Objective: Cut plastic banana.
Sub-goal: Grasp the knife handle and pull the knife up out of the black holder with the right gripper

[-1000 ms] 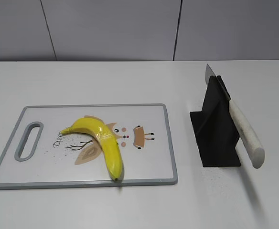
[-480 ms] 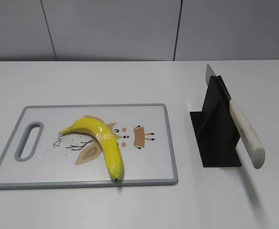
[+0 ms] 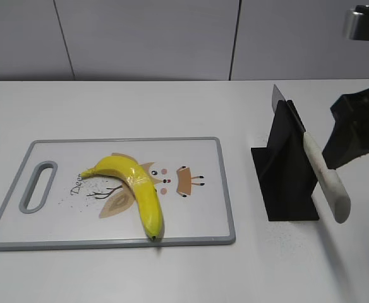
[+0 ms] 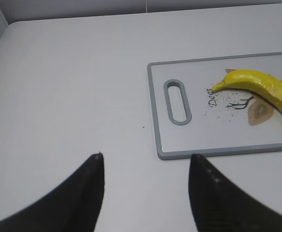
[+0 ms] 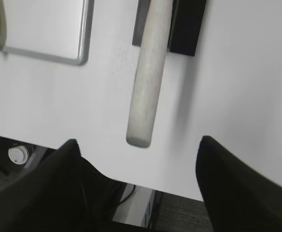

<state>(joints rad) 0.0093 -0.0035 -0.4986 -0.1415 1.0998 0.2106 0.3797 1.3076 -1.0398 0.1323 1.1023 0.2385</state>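
The knife [image 3: 323, 173] is being lined up for pickup, right fingers [image 5: 136, 188] spread wide around its handle. Left fingers [image 4: 146, 193] are held apart too, empty. The banana [image 3: 137, 189] is left uncut on the cutting board [image 3: 197, 221]; next, the handle needs clamping.
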